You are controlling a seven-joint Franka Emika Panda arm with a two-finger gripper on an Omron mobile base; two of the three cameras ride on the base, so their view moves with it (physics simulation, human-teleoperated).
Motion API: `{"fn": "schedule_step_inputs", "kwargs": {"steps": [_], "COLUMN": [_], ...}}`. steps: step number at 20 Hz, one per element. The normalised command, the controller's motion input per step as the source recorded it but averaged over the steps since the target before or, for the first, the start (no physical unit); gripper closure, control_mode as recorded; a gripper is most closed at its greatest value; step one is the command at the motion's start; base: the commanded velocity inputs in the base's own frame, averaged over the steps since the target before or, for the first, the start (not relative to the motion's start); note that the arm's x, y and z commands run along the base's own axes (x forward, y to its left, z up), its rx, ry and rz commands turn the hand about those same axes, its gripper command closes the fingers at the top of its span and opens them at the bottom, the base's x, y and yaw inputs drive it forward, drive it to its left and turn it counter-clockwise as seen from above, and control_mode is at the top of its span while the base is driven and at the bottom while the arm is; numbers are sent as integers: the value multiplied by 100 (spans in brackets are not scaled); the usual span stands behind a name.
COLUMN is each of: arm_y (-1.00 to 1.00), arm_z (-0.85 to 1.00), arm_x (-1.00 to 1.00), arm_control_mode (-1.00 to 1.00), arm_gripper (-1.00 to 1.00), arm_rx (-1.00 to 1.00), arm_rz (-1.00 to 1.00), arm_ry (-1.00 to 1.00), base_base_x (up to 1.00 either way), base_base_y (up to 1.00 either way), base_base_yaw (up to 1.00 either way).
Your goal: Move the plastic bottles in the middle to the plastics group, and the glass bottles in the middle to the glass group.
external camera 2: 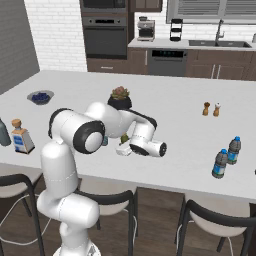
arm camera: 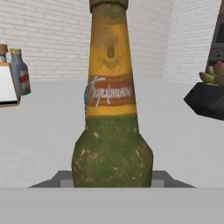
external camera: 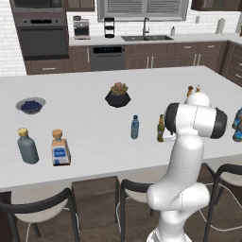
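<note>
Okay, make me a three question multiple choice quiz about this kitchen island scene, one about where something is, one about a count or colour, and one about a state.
1. Where does the stout grey bottle stand?
A. beside the squarish clear bottle
B. next to the sink
C. by the potted succulent

2. How many blue-capped water bottles stand together at the island's right end in the right base view?
A. none
B. two
C. five

3. How does the olive-green bottle stand?
A. lying on its side
B. upright
C. upside down

Answers:
1 A, the two stand side by side at the island's left end.
2 B, one pair stands there.
3 B, the hand view shows its neck rising straight from the counter.
</note>
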Motion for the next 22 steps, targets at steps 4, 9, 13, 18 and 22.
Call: {"fn": "schedule_step_inputs", "kwargs": {"steps": [4,9,13,18,22], "arm_y": [33,53,71,77,89], "arm_z": [17,23,29,24,13], "arm_x": [-60,-59,-49,-48,-34], "arm_control_mode": [-100,-100,-100,-100,-100], "arm_gripper": [100,100,100,100,100], "arm_rx": [12,14,1,0,0], "arm_rz": [15,16,19,19,15], "arm_ry": [6,13,5,0,0], "base_base_x": [0,0,0,0,0], "base_base_y": [0,0,0,0,0], "base_base_yaw": [0,0,0,0,0]}}
